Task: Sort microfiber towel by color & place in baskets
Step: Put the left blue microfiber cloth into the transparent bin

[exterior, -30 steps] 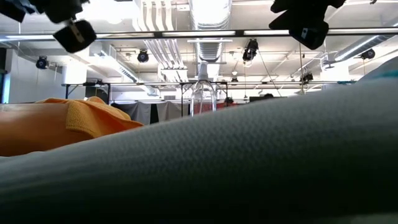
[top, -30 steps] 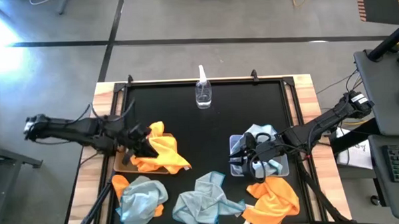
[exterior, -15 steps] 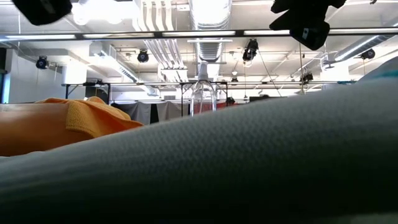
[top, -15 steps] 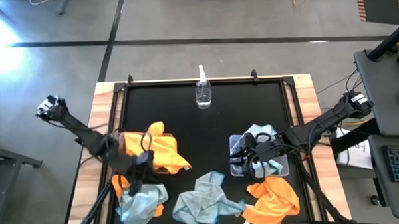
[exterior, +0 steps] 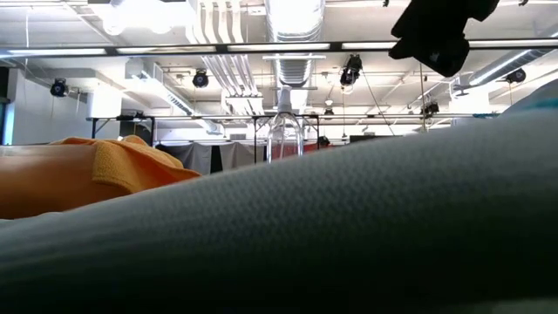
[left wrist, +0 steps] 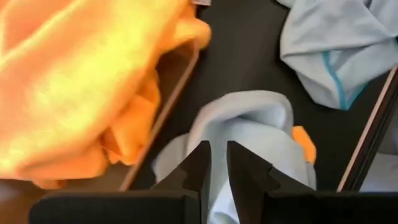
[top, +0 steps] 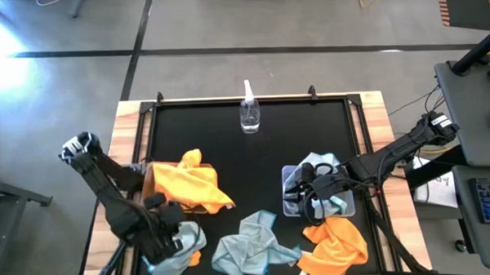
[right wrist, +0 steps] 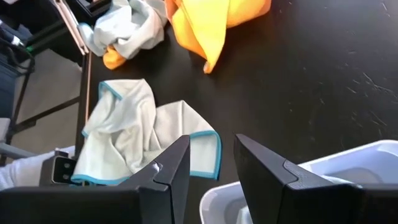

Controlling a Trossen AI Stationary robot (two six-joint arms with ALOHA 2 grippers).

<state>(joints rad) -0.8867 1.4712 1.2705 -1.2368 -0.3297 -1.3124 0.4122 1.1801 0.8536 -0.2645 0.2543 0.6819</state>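
Left gripper (top: 168, 238) down at the near-left corner of the black table (top: 254, 166), over a crumpled pale blue-grey towel (top: 177, 248) with a bit of orange cloth peeking from under it. In the left wrist view, fingers (left wrist: 198, 167) nearly together with only a thin slit between them, nothing seen pinched; blue-grey folds just beyond the tips.

Orange towel pile (top: 189, 184) heaped in the tan-brown basket (top: 153, 208), left of centre; long axis running left-right, one corner spilling over the basket's right edge toward the table's middle, another peak pointing to the far side.

Right gripper (top: 304, 188) poised over the clear plastic basket (top: 289, 178), right of centre, with a blue-grey towel (top: 321, 166) bunched inside. Fingers (right wrist: 171, 165) set clearly apart in the right wrist view, nothing between them; basket rim at the fingertips.

Middle blue-grey towel (top: 253, 247) at the near edge, spread loosely, long axis roughly left-right, one flap pointing to the far side. Loose orange towel (top: 338, 242) near right, just beside the clear basket's near wall, long axis slanting from far-left to near-right.

Spray bottle (top: 249, 113) upright at the far centre, well apart from all cloths.

Low view mostly blocked by grey-blue cloth close to the lens.
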